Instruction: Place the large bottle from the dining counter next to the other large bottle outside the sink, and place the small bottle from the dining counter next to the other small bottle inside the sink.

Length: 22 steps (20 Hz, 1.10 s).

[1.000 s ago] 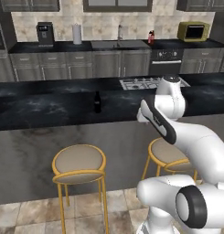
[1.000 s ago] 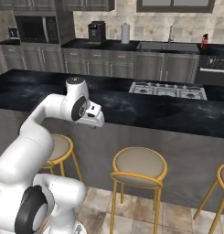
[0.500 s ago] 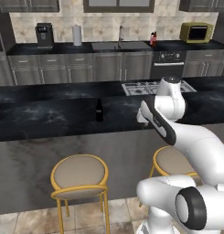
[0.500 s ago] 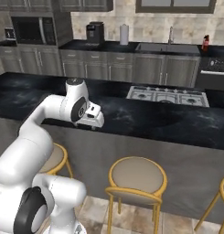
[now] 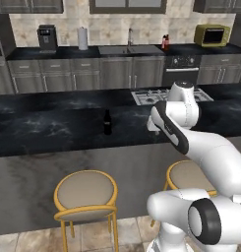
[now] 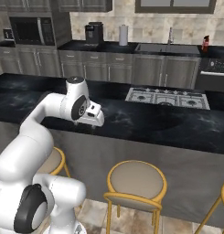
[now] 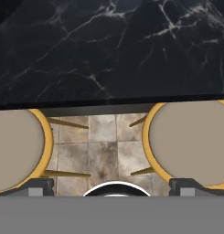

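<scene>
At the centre left of the left base view, the large bottle from the dining counter, dark with a narrow neck, stands upright on the long black marbled dining desk, alone near the middle of the top; at this size its label cannot be made out. The pincer sits at the end of the white arm, just right of centre in that view, above the desk's near edge and apart from the bottle, which stands to its left. In the right base view the pincer shows left of centre, pointing down over the same edge. In the hand view its two dark fingertips rise at the lower left and lower right corners, set wide apart with nothing between them; beyond them lie the black marble edge across the upper half, two round yellow-framed stools at either side, and a tiled floor in the middle. On the far desk along the back wall, top centre of the left base view, lies the sink with its faucet, and the other large bottle, pink-red, stands just right of the basin, outside it. A coffee machine and a paper-towel roll stand at the upper left, a yellow microwave at the upper right.
</scene>
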Motion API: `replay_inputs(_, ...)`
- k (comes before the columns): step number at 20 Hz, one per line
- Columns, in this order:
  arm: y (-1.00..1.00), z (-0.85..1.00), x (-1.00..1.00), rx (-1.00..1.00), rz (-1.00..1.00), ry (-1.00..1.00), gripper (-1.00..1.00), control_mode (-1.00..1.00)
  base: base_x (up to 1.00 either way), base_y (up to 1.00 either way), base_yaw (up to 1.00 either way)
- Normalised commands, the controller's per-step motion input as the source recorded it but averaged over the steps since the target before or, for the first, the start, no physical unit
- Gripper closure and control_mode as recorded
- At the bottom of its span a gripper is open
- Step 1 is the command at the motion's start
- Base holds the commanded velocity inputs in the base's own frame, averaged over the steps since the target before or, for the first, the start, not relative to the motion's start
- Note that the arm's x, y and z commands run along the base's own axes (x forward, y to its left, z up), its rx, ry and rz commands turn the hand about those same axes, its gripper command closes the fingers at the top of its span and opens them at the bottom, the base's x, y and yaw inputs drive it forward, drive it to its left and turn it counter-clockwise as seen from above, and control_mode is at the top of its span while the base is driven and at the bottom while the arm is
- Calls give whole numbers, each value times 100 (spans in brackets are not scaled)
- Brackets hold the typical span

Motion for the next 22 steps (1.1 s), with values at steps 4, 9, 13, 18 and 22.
replay_inputs(4, 0, 0, 0, 0, 0, 0, -100, 100, 5, 0, 0)
replay_inputs(9, 0, 0, 0, 0, 0, 0, -100, 100, 9, 0, 0)
replay_inputs(13, 0, 0, 0, 0, 0, 0, -100, 100, 11, 0, 0)
replay_inputs(18, 0, 0, 0, 0, 0, 0, -100, 100, 12, 0, 0)
replay_inputs(22, 0, 0, 0, 0, 0, 0, -100, 100, 34, 0, 0)
